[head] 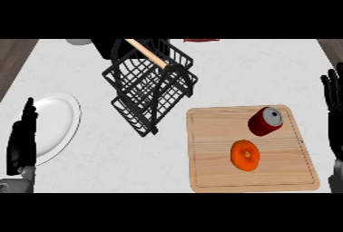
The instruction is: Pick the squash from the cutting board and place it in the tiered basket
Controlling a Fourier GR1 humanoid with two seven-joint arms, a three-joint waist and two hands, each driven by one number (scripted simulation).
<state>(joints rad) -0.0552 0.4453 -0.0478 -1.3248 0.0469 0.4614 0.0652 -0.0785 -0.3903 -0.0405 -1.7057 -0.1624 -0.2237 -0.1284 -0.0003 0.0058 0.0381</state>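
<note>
Left of the right hand [333,118], whose fingers [330,88] are straight & released at the view's edge, sits the board [209,172] w/ the squash [246,155] lying on its middle, apart from that hand, and a red can [266,121] just beyond it. Farther left on the surface [254,68] stands the black basket [153,86], then a white plate [60,118]; left hand [21,145] rests over the plate's edge, fingers [28,111] straight, holding nothing.
</note>
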